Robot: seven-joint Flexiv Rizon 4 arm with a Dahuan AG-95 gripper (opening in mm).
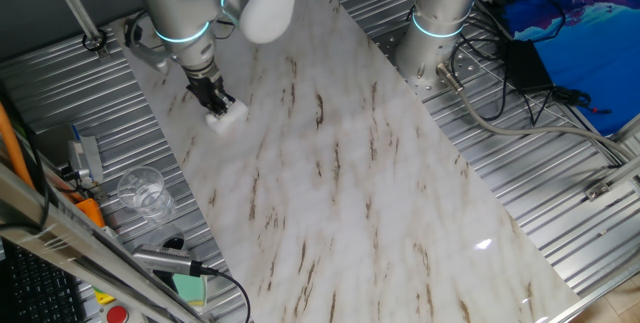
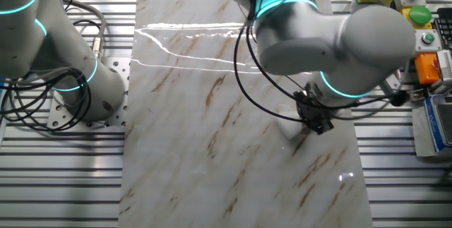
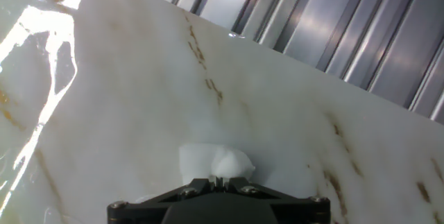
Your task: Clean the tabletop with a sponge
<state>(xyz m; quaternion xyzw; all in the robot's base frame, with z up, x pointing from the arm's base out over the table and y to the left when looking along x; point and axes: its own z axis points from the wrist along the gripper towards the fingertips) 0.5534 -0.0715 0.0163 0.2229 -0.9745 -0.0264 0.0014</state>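
Pinching the sponge (image 1: 227,115) between its dark fingertips, the gripper (image 1: 217,103) is closed on the soft white block and presses it down onto the tabletop (image 1: 350,173). Seen from the hand view, the sponge (image 3: 215,163) bulges out just ahead of the gripper (image 3: 220,179), flat against the tabletop (image 3: 152,92), with the slab's edge and the ribbed metal surface (image 3: 361,23) not far beyond it. In the other fixed view the gripper (image 2: 311,123) points down at the tabletop (image 2: 212,115), and the sponge there is too pale against the marble to pick out surely.

Relative to the sponge in the one fixed view: it sits near one corner of the slab, close to its long edge. A clear glass (image 1: 143,191) stands on the ribbed metal surface (image 1: 560,183) off that edge, nearer the camera. A green block (image 1: 189,288) lies farther along the same side. A second arm's base (image 1: 430,38) stands well apart, across the slab.
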